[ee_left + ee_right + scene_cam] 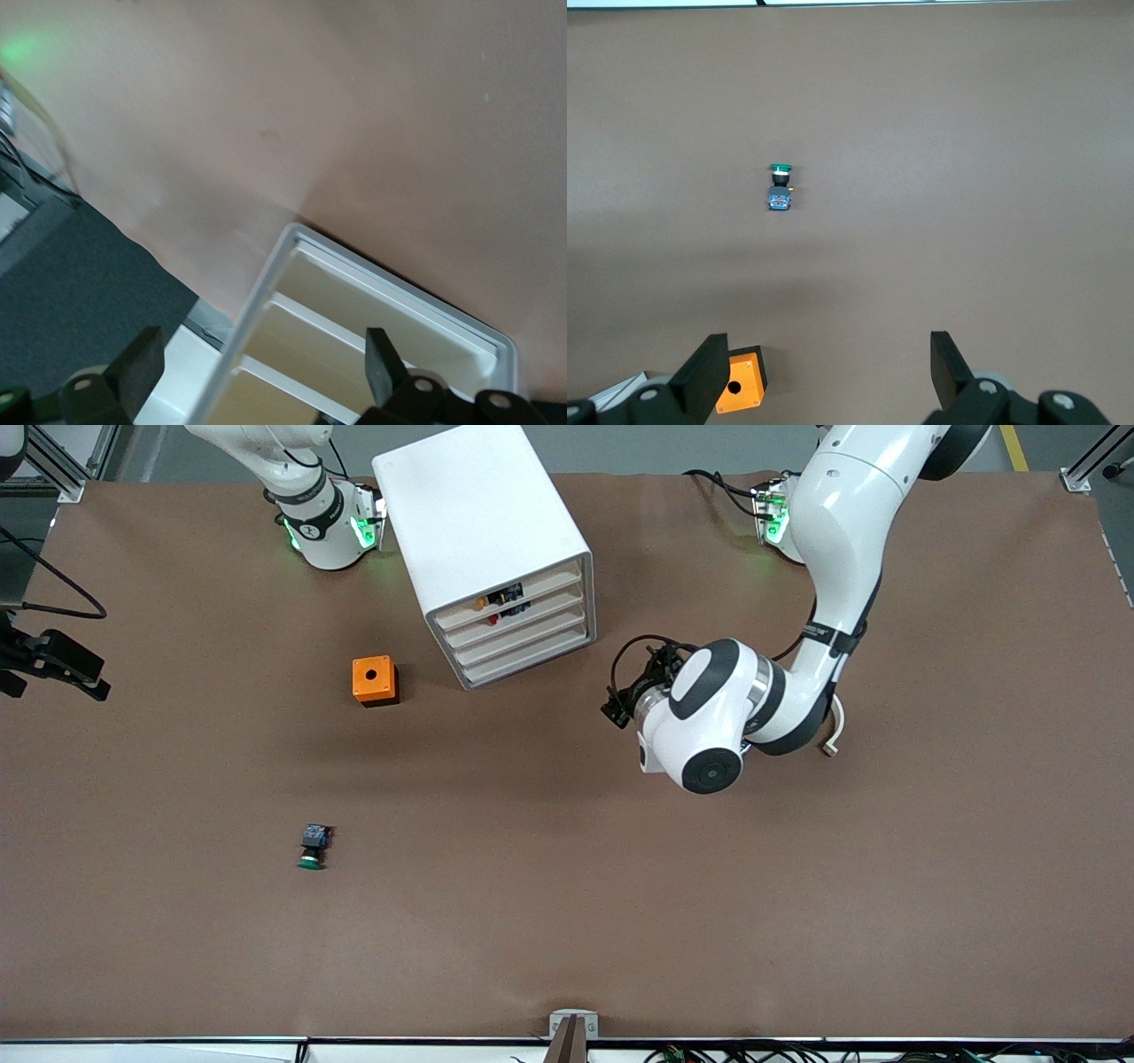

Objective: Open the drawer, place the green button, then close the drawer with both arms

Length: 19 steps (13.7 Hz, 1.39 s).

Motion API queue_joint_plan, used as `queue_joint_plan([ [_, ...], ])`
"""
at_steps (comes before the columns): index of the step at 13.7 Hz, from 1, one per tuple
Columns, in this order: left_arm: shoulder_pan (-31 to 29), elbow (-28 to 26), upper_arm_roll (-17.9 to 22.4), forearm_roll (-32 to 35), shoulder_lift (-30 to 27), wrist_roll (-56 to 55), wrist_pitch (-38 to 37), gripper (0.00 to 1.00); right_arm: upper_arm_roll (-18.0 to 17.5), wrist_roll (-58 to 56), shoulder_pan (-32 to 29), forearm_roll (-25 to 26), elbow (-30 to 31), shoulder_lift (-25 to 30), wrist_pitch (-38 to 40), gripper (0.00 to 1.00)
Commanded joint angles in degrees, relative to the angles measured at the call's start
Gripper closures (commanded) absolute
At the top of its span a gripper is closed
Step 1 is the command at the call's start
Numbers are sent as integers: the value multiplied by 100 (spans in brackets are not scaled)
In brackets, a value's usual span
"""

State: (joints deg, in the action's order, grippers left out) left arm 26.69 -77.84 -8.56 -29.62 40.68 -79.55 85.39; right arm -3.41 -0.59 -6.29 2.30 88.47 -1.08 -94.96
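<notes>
The drawer (523, 646) sits flush in the white cabinet (483, 522), as do the others in the stack, so nothing of the task looks done yet: opening, placing and closing all remain. Which of the lower trays is meant I cannot tell; the top drawer (505, 600) already shows coloured parts.

The button (313, 848) lies on its side on the brown surface (797, 912), nearer the front camera than the cabinet and toward the right arm's end, with open surface all round it. In the right wrist view it lies well ahead of the right gripper (824, 372), whose fingers (704, 367) stand wide apart with nothing between them. That gripper is seen at the left edge of the front view; its arm appears to be waiting high above the orange box (375, 680).

The left gripper (625, 700) hangs just beside the cabinet's drawer fronts, toward the left arm's end, fingers (133, 367) spread wide and empty. Its wrist view shows the cabinet's white frame (266, 301) and tray edges right at the fingers, none yet gripped.

The orange box stands between the cabinet and the button, close to the cabinet's front corner. I judge it could get in the way of the right arm's carry to an opened drawer, though not of the pick itself.
</notes>
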Motion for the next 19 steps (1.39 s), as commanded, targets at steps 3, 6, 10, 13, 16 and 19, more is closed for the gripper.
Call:
queue_joint_plan([
  [3,310,312,56,-640,685,-1735,645,0,-28,68,-30,16,74,116,-14,0],
  [6,319,445,30,-1115,1073,-2545,646,0,-28,68,-30,16,74,116,-14,0],
  [10,310,428,30,-1757,1407,-3170,584,0,-28,59,-30,16,74,116,-14,0],
  [13,345,410,-14,-2064,1601,-3400,357,0,-28,59,-30,16,83,99,-5,0],
  [16,407,401,-23,-2513,1812,-3689,-30,1,-28,59,-30,16,83,99,-5,0],
  [19,600,349,-23,-2531,1909,-3795,-189,1,-19,59,-30,16,83,99,-14,0],
])
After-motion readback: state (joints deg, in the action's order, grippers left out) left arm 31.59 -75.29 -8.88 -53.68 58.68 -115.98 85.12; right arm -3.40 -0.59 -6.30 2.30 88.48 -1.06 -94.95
